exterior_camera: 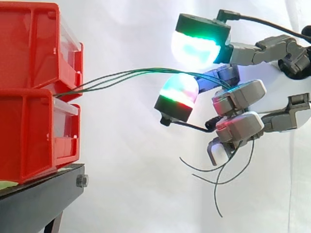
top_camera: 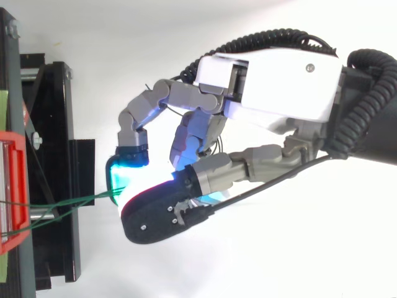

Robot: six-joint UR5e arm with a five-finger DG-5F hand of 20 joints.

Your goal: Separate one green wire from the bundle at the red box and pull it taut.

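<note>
Three green wires (exterior_camera: pixel 121 74) are running out from the gap between two stacked red bins, an upper bin (exterior_camera: pixel 29 43) and a lower bin (exterior_camera: pixel 29 136), which are sitting on a black stand (exterior_camera: pixel 39 199) at the left in the side view. The strands are rising away from the bins close together in a shallow arch rather than a straight line, and they are reaching the hand (exterior_camera: pixel 240 97), which is hanging in the air to the right of the bins and well apart from them, in front of the white curtain (exterior_camera: pixel 126 29). There the wires are passing under the upper glowing fingertip pad (exterior_camera: pixel 194 47), which is shining cyan and green, and just over the lower pad (exterior_camera: pixel 179 91), which is shining green, white and red. Behind these two pads the remaining fingers are curling inward around the strands, so the hand is gripping the wires as a group, with none standing clear of the others. Three loose ends (exterior_camera: pixel 215 189) are dangling below the curled fingers, bending in different directions. In the top view the hand (top_camera: pixel 273 87) is coming in from the right, its pads are pointing toward the red bin at the left edge (top_camera: pixel 9 186), and green strands (top_camera: pixel 93 197) are crossing above the stand (top_camera: pixel 56 124) into the glowing pads.
</note>
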